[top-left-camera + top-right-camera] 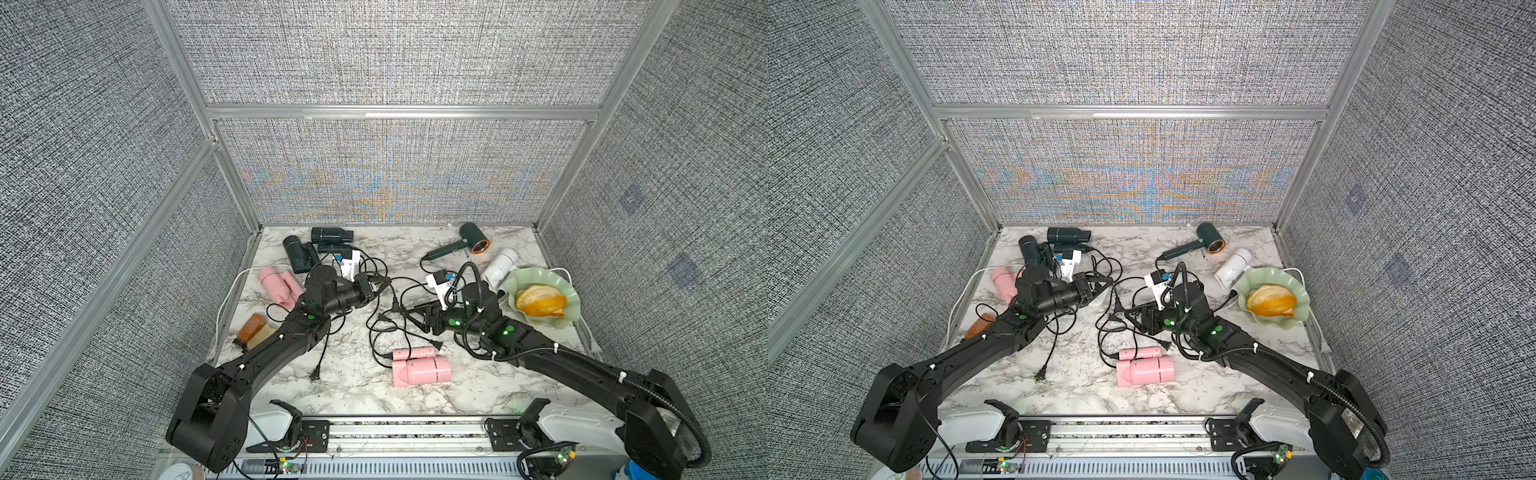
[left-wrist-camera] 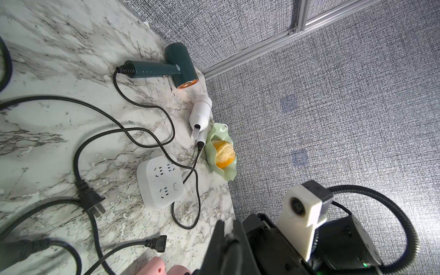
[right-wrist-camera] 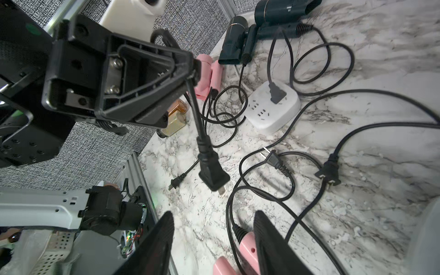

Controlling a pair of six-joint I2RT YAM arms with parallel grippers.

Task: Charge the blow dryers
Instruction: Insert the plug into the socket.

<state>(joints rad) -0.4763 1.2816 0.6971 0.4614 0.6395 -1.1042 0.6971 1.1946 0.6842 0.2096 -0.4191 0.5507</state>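
Observation:
Several blow dryers lie on the marble table: a pink one (image 1: 419,365) at the front, another pink one (image 1: 278,284) at the left, two dark teal ones (image 1: 332,235) (image 1: 297,253) at the back left, a green copper-ringed one (image 1: 471,239) and a white one (image 1: 500,266) at the back right. My left gripper (image 1: 376,286) is shut on a black cord (image 3: 195,104), and the cord's plug (image 3: 212,173) hangs free below it. My right gripper (image 3: 214,228) faces it, open and empty, above the front pink dryer (image 3: 247,242). One plug sits in a white power strip (image 3: 273,109).
A second white power strip (image 2: 159,182) lies near a green wavy bowl (image 1: 540,305) holding a bread roll. An amber bottle (image 1: 251,330) lies by the left edge. Tangled black cords and loose plugs (image 1: 316,374) (image 1: 436,344) cover the table's middle.

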